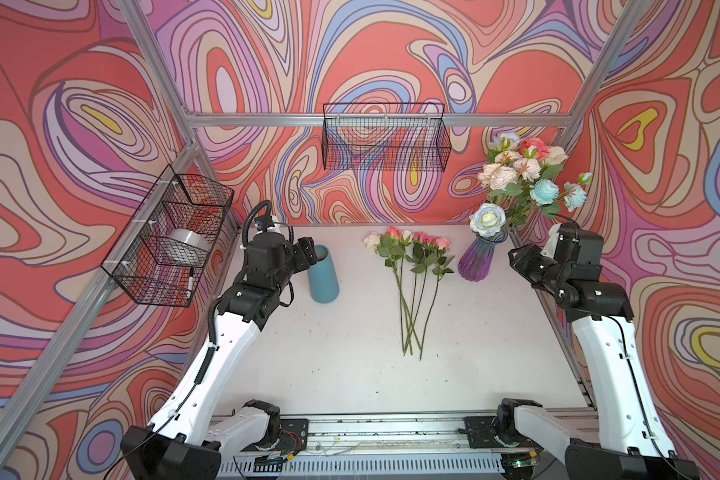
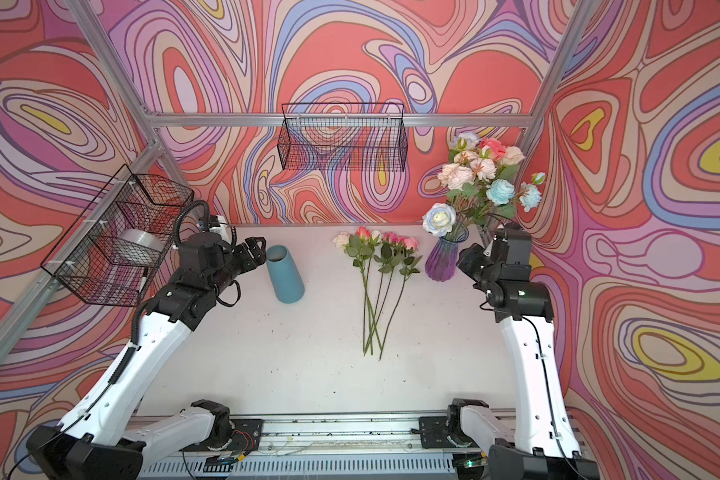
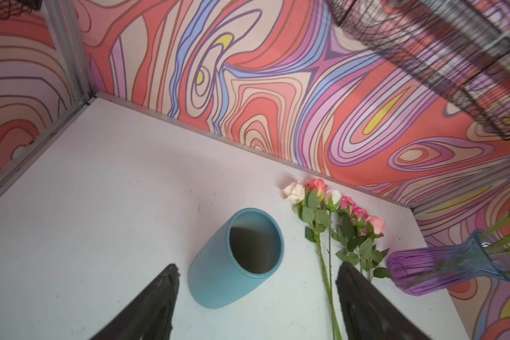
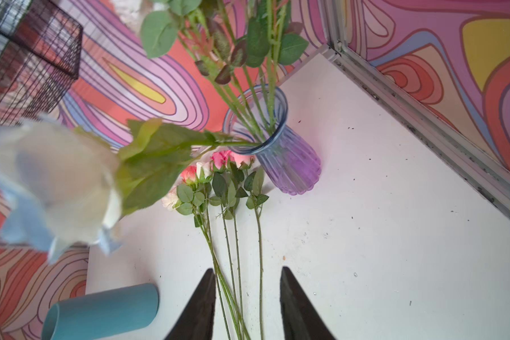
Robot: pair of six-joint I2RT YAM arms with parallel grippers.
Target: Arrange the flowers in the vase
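Note:
Several loose flowers (image 1: 412,253) (image 2: 381,253), pink, coral and cream roses on long green stems, lie side by side on the white table. A purple glass vase (image 1: 479,262) (image 4: 289,167) at the back right holds a bunch of flowers (image 1: 524,174), and a white-blue rose (image 1: 487,219) leans out over its rim. An empty blue vase (image 1: 323,274) (image 3: 233,259) stands at the left. My left gripper (image 1: 308,253) (image 3: 258,268) hangs open just left of the blue vase's mouth. Beside the purple vase, my right gripper (image 1: 514,255) (image 4: 247,270) is open and holds nothing.
A black wire basket (image 1: 385,137) hangs on the back wall. Another wire basket (image 1: 171,237) on the left wall holds a tape roll (image 1: 188,245) and a marker. An aluminium rail (image 1: 371,432) runs along the table's front edge. Frame posts stand at both back corners.

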